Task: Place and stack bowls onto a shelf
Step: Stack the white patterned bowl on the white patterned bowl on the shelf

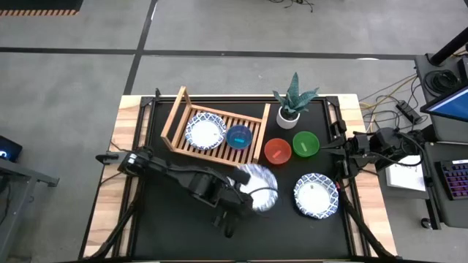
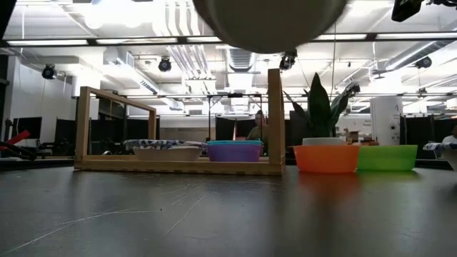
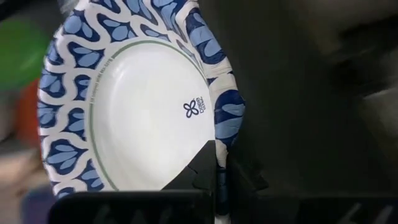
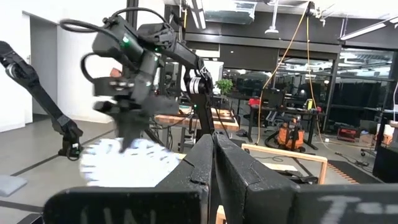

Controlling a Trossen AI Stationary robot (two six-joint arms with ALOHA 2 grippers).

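Black matting is covering the table, where the shelf is carrying two bowls. Left gripper is pinching a patterned bowl aloft mid-table; right gripper is waiting closed at the table's edge.

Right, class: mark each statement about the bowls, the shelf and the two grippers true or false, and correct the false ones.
1. The left gripper is shut on the patterned bowl. True.
2. The shelf holds three bowls. False: two, a patterned one and a blue one.
3. The red bowl and green bowl sit on the table beside the shelf. True.
4. The right gripper holds a bowl. False: it is shut on nothing.
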